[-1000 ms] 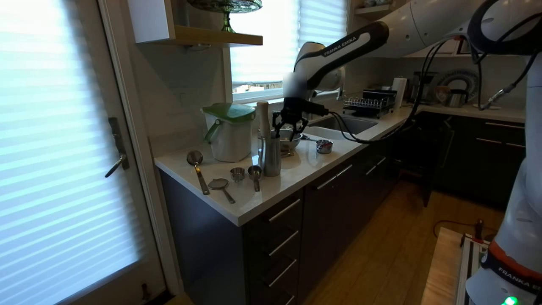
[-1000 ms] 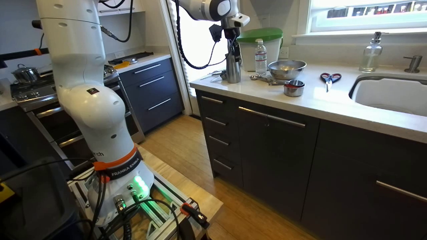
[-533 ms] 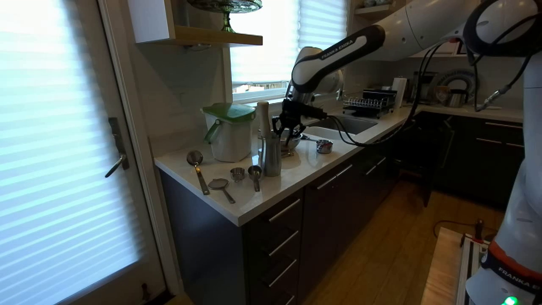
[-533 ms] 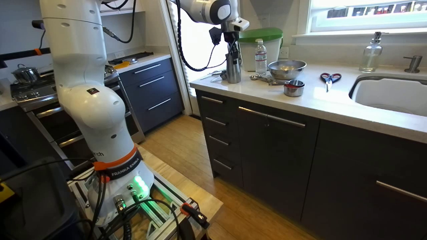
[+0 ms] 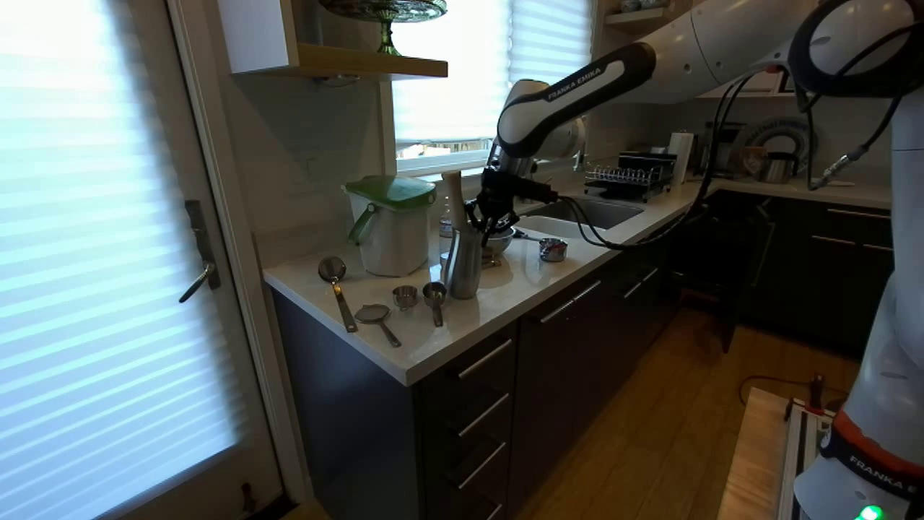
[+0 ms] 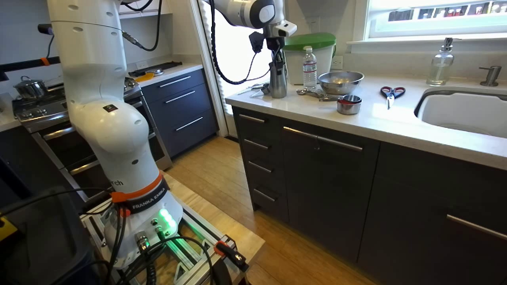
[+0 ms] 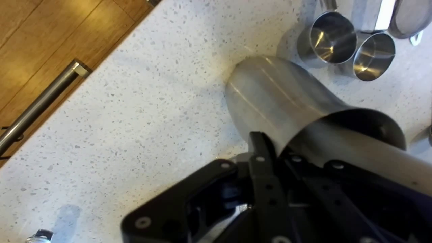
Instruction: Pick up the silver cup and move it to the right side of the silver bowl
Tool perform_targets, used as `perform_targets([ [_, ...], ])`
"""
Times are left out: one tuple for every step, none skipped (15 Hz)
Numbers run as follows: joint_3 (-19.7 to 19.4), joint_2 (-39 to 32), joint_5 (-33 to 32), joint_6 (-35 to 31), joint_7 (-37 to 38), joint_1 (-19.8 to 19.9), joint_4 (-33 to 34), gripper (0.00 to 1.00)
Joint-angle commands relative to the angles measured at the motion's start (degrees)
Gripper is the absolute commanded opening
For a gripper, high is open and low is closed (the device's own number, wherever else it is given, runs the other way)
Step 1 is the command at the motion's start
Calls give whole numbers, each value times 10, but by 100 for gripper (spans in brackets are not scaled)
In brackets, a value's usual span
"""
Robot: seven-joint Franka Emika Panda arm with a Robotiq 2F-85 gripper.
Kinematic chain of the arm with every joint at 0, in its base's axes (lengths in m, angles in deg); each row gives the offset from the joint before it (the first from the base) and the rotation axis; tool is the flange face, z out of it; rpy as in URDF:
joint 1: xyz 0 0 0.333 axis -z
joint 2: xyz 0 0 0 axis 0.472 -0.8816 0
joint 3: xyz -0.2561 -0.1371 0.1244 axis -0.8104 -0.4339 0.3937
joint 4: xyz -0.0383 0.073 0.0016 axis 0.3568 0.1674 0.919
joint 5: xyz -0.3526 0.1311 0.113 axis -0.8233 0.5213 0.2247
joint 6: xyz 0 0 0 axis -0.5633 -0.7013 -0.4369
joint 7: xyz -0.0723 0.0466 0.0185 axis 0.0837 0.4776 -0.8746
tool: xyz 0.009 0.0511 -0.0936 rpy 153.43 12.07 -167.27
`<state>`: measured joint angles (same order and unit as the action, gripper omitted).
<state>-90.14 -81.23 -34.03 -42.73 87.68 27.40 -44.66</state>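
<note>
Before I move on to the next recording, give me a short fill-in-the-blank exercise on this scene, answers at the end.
In the wrist view, the hand is closed on the wall of the silver ____.
In height, the silver cup is ____ than the silver bowl.
From left to right in an exterior view, the water bottle appears ____ the silver cup and the silver bowl.
The colour of the lid on the white bin is ____.

Missing words: cup; taller; between; green.
</note>
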Motion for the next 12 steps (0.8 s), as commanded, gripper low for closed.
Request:
perform_targets([
  [-13,9,-11,32,12,-1,29,1],
  [-18,9,-22,40,18,-2,40,1],
  [-25,8,-39,48,27,-4,54,1],
  [-32,5,-57,59,40,-5,70,1],
  [-38,0,-74,71,56,-5,90,1],
  [-44,-4,-88,82,71,-4,106,1],
  [-49,-9,-102,93,90,-2,124,1],
  [-57,-14,-121,95,112,-2,139,1],
  [-64,-20,-140,100,132,-2,154,1],
  [-71,-25,-161,104,154,-1,168,1],
  [-76,-29,-174,112,168,1,180,1],
  [-77,-32,-178,125,168,4,189,1],
])
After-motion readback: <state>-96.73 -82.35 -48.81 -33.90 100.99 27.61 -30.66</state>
